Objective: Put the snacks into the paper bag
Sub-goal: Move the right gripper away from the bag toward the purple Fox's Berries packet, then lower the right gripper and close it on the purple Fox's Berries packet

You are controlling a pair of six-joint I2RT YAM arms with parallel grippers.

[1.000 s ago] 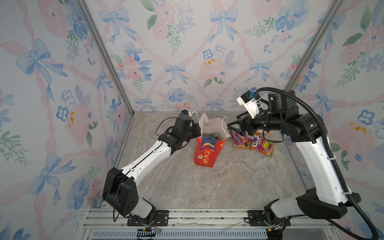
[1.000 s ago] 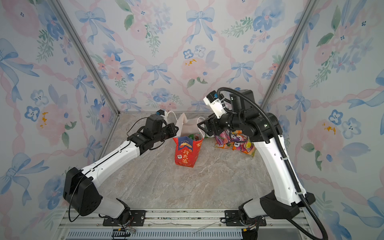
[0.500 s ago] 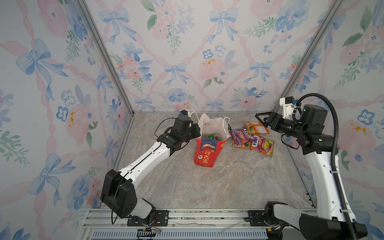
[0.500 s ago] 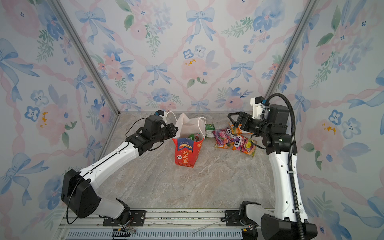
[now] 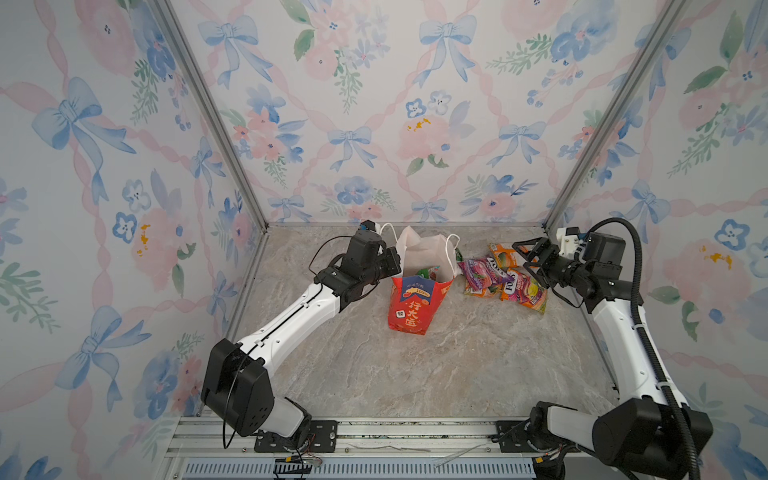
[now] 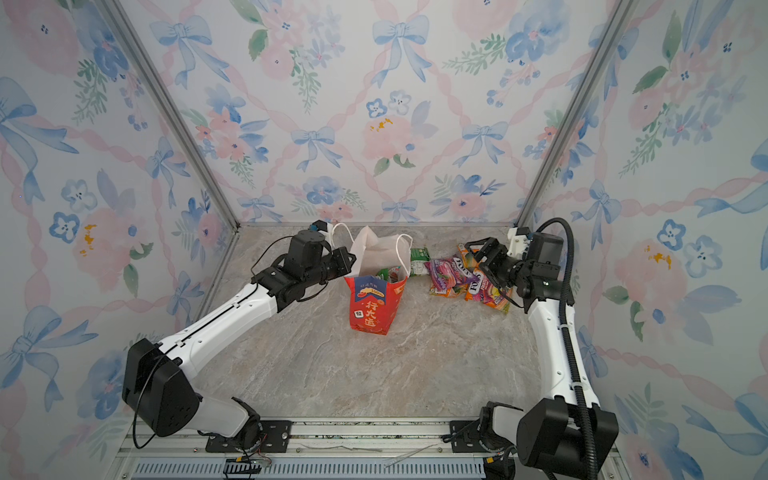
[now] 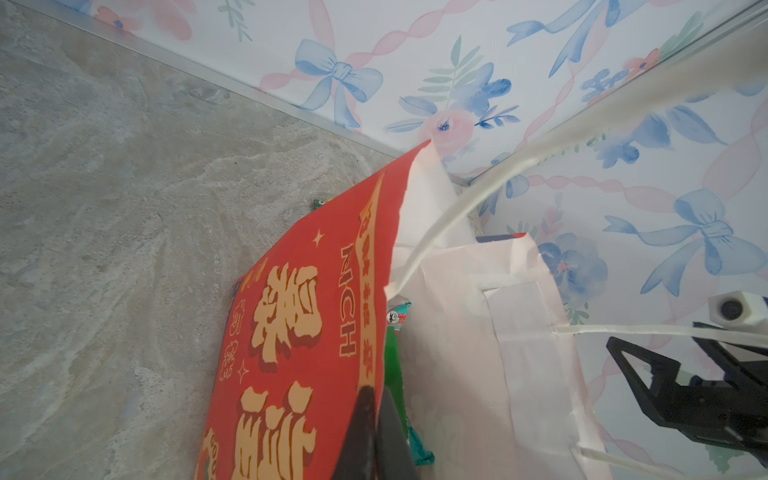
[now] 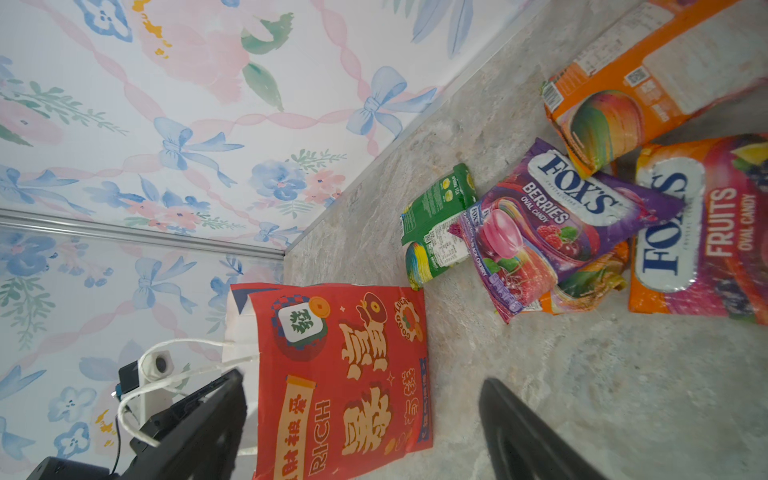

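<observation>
Left wrist view: left jaws clamped on the rim of the red paper bag (image 7: 299, 332), green packet (image 7: 392, 361) just inside. In both top views: bag upright near the middle of the bench (image 5: 415, 374); right jaws spread wide, holding nothing, raised by the FOX'S berries packet (image 5: 482, 276) and FOX'S fruits packet (image 5: 524, 291) toward the back right corner.
</observation>
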